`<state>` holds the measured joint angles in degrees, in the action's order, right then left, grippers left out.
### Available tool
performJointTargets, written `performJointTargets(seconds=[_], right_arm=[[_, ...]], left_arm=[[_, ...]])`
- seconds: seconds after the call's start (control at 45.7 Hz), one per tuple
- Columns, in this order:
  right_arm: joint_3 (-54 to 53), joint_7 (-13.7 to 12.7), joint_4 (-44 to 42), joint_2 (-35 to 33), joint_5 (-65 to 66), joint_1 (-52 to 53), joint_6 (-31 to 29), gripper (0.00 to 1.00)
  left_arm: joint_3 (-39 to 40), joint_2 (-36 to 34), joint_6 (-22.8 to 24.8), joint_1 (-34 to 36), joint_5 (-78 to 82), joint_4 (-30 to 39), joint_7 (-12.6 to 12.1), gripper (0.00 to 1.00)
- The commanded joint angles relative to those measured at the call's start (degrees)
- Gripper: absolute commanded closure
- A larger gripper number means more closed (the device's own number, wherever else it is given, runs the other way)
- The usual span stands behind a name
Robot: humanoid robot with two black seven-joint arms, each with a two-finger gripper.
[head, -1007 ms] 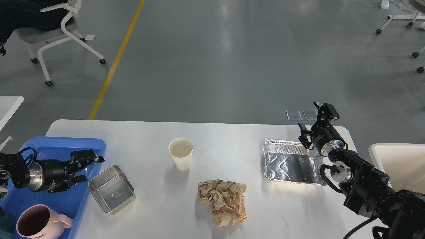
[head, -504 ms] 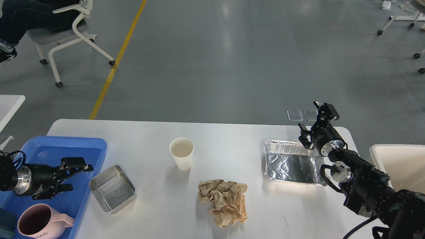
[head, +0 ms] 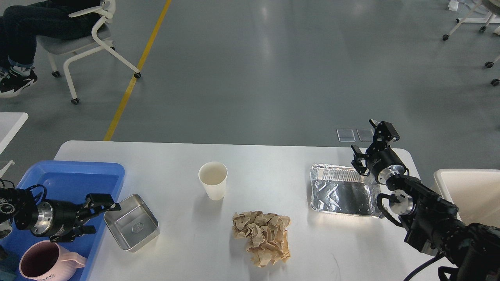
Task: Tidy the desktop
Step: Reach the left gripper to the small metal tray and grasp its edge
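Against the pictures a second earlier, our left gripper [head: 98, 216], fingers spread and holding nothing, had swung back over the blue bin [head: 70, 175] at eight o'clock toward the steel tray [head: 132, 223]; we judged that tray the next pickup. The desktop [head: 265, 168] still carried a paper cup [head: 213, 185], crumpled paper [head: 263, 237] and foil tray [head: 340, 195]. Our right gripper [head: 371, 146], at three o'clock, remained unmoved, fingers apart.
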<state>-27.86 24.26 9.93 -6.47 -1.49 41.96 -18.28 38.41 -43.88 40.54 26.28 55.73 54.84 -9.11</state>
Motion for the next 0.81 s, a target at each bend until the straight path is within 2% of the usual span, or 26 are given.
performJointTargets(seconds=[0.0, 0.416, 0.591, 0.788], right_arm=[[0.0, 0.0, 0.0, 0.0, 0.0, 0.1, 0.0, 0.00], [0.0, 0.0, 0.0, 0.0, 0.0, 0.0, 0.0, 0.00], [0.0, 0.0, 0.0, 0.0, 0.0, -0.2, 0.0, 0.00], [0.0, 0.0, 0.0, -0.5, 0.0, -0.3, 0.0, 0.00]], left_arm=[[0.0, 0.0, 0.7, 0.0, 0.0, 0.0, -0.7, 0.02], [0.1, 1.4, 0.7, 0.1, 0.0, 0.0, -2.0, 0.02], [0.0, 2.9, 0.6, 0.4, 0.0, 0.0, -3.5, 0.02], [0.0, 3.4, 0.4, 0.1, 0.1, 0.0, -3.6, 0.02]])
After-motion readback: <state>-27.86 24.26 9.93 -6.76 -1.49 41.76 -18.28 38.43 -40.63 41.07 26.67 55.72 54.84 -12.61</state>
